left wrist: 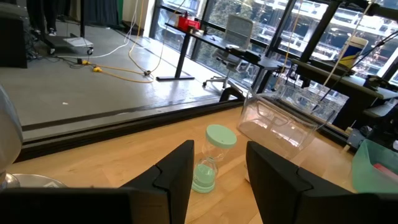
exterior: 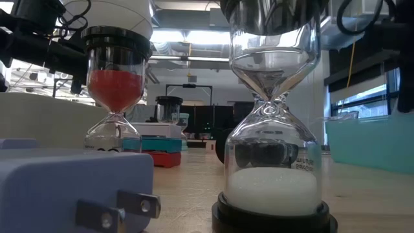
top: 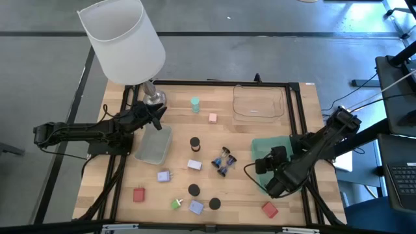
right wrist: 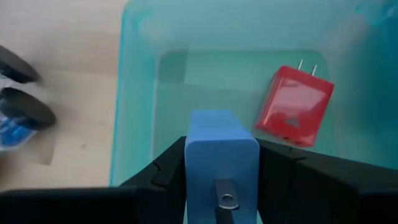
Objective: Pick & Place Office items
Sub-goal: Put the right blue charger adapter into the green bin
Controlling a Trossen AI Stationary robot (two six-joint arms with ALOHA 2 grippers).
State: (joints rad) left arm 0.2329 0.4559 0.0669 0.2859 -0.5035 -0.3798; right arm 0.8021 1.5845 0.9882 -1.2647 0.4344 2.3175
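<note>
My right gripper [top: 263,166] is over the translucent green tray [top: 270,146], shut on a lilac-blue plug block [right wrist: 221,143]. A red plug block [right wrist: 293,106] lies flat on that tray's floor. My left gripper [top: 158,116] is open near the lamp base, above the far end of a pale tray [top: 154,144]. It touches nothing and faces a teal hourglass [left wrist: 211,158] standing upright. Red [top: 139,194], lilac [top: 164,176] and pink [top: 212,117] blocks, black caps [top: 194,189] and small hourglasses [top: 224,161] lie scattered on the table. My right gripper pinches the lilac-blue plug block by its two opposite side faces [right wrist: 193,155], one finger on each side. The fingers slant down from the table's right. The block is lifted clear above the green tray's floor, with a metal prong [right wrist: 227,202] on its end toward the wrist.
A white-shaded lamp [top: 123,42] stands at the far left corner beside my left arm. A clear tray [top: 259,103] sits at the far right. Another red block [top: 270,208] lies near the table's near edge, close to my right arm. A black frame borders the table.
</note>
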